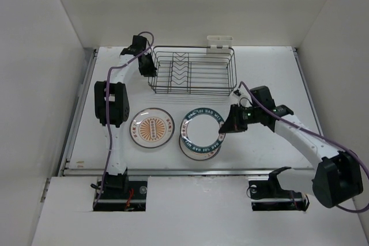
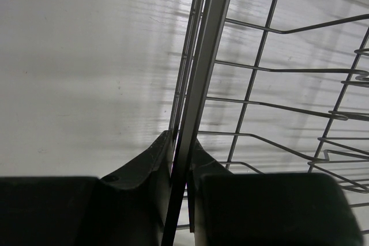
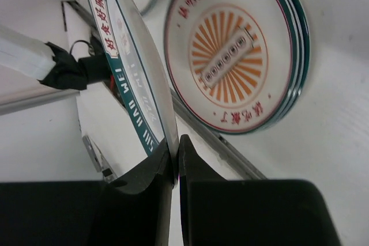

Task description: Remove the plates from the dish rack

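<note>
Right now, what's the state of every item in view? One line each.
dish rack: holds no plates, its left rim is clamped.
left gripper: shut on the dish rack's rim.
right gripper: shut on the teal-band plate's rim.
teal-band plate: held over the plate stack.
plate stack: flat on the table, sunburst plate on top.
single sunburst plate: flat on the table, left of the stack.

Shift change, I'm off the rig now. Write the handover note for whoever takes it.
Left fingers: shut on the dish rack's left rim wire.
Right fingers: shut on the rim of the teal-banded plate, held over the plate stack near the front.
One sunburst plate lies alone left of the stack.
Done: no plates show in the rack.
To do: set this plate down, release both.
</note>
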Action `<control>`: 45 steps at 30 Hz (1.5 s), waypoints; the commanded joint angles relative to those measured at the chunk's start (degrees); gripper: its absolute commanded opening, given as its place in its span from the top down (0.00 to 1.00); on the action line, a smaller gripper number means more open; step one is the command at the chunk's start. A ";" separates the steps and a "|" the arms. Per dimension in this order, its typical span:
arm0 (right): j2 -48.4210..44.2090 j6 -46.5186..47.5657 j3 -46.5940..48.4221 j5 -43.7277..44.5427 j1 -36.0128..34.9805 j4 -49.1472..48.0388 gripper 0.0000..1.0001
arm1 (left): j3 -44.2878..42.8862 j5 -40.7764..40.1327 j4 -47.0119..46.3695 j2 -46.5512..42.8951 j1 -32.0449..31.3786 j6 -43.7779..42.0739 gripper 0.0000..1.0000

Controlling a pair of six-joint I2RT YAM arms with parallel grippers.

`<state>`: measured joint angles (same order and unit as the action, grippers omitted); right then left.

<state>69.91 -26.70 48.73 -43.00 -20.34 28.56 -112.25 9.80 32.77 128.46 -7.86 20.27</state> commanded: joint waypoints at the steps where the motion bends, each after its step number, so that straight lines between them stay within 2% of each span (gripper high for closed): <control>1: -2.94 -5.20 -3.37 0.20 0.04 -3.67 1.00 | 0.97 -1.63 0.80 -5.50 1.35 5.04 1.00; 7: 4.35 -5.83 -7.06 3.72 0.04 -6.50 1.00 | -0.07 -0.40 1.32 -5.51 1.35 2.67 1.00; 10: 6.81 -5.29 -7.60 4.24 0.04 -7.11 1.00 | -0.60 -0.40 1.94 -4.98 1.35 1.53 0.94; 14: 8.49 -5.29 -7.60 6.18 -0.83 -5.89 0.65 | -0.61 0.30 2.47 -4.98 1.35 1.00 0.74; 15: 8.49 -5.29 -6.99 7.05 -2.15 -5.88 0.62 | -0.61 0.30 2.47 -4.98 1.35 0.48 0.64; 18: 8.49 -5.29 -5.49 12.30 -4.09 -2.38 0.48 | -1.13 0.30 2.47 -4.98 1.35 -0.05 0.56; 19: 8.49 -5.29 -3.92 13.81 -4.88 -1.23 0.48 | -1.13 0.30 2.47 -4.98 1.35 -0.06 0.52; 23: 8.49 -5.29 -2.59 19.70 -6.81 2.99 0.46 | -1.13 -0.22 2.47 -6.12 1.35 -0.58 0.45; 29: 11.65 -5.82 1.10 25.67 -12.17 5.72 0.46 | -1.13 -1.54 2.47 -7.87 1.35 -1.82 0.41; 32: 12.18 -6.43 2.42 27.44 -13.41 7.83 0.46 | -1.13 -2.68 2.47 -9.54 1.35 -3.21 0.35; 35: 9.38 -7.14 3.92 31.39 -13.41 10.64 0.46 | -0.52 -4.00 2.47 -11.12 1.35 -3.84 0.30; 38: 3.93 -7.67 6.90 35.00 -13.41 13.53 0.45 | 0.00 -5.58 2.47 -14.02 1.35 -5.24 0.19; 40: 0.86 -8.28 8.83 37.89 -13.41 15.03 0.37 | 0.62 -6.11 2.99 -16.83 1.35 -5.95 0.19; 41: -2.03 -8.28 9.53 39.04 -13.41 16.78 0.34 | 0.63 -6.11 3.00 -17.89 1.35 -7.25 0.16; 43: -4.51 -8.81 10.59 41.93 -13.41 18.54 0.17 | 0.63 -8.21 3.52 -21.21 1.35 -8.75 0.13; 44: -6.26 -8.81 11.64 42.99 -13.41 19.60 0.15 | 0.63 -9.26 4.66 -22.37 1.35 -9.72 0.11; 45: -7.06 -8.81 12.17 43.96 -13.41 22.13 0.00 | 1.23 -10.49 5.45 -23.60 1.35 -12.25 0.06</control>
<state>65.93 -34.68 57.74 -5.06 -33.47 44.38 -111.61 3.33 36.01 111.87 -6.68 12.88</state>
